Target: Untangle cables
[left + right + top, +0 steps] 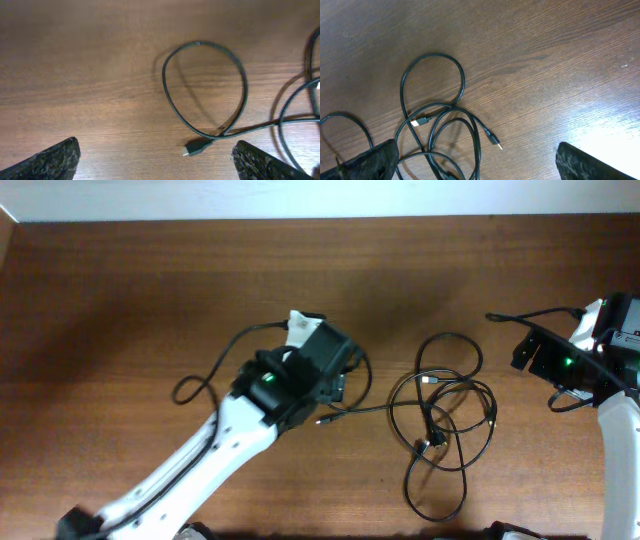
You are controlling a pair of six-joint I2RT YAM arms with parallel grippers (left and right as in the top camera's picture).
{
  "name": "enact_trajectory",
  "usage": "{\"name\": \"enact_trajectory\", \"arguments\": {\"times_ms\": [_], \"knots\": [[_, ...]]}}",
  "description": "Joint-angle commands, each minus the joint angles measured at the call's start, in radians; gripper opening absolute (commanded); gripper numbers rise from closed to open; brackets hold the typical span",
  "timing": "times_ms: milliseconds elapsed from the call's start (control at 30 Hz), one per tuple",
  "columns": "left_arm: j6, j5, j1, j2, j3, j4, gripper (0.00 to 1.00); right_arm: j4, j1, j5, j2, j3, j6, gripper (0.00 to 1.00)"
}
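A tangle of thin black cables lies in overlapping loops right of the table's centre. One end runs left to a small plug. My left gripper is open and empty just above that plug, where the cable forms a single loop. My right gripper is open and empty to the right of the tangle. In the right wrist view the loops lie to the left, with a USB plug and a smaller plug between the fingers.
The brown wooden table stretches to the left and back. A black lead loops beside the left arm and another runs near the right arm. The table's front edge is close below the tangle.
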Motion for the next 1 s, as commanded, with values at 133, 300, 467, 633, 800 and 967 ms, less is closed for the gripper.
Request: {"name": "enact_trajectory", "arguments": {"times_ms": [133, 300, 467, 633, 800, 967], "knots": [[-0.023, 0.047, 0.005, 0.215, -0.011, 0.067, 0.99, 0.000, -0.003, 0.012, 0.003, 0.017, 0.005, 0.99], [-0.023, 0.149, 0.005, 0.353, -0.011, 0.116, 0.99, 0.001, -0.003, 0.012, 0.013, 0.017, 0.005, 0.99], [-0.023, 0.191, 0.005, 0.421, -0.011, 0.142, 0.99, 0.000, -0.003, 0.012, 0.046, 0.017, 0.005, 0.99], [-0.023, 0.191, 0.005, 0.425, -0.011, 0.168, 0.99, -0.006, -0.003, 0.011, 0.079, 0.017, 0.005, 0.99], [-0.023, 0.191, 0.005, 0.426, -0.013, 0.207, 0.99, -0.007, -0.003, 0.008, 0.081, 0.017, 0.005, 0.99], [-0.027, 0.191, 0.005, 0.426, -0.017, 0.208, 0.99, -0.007, -0.003, 0.008, 0.081, 0.017, 0.005, 0.99]]}}
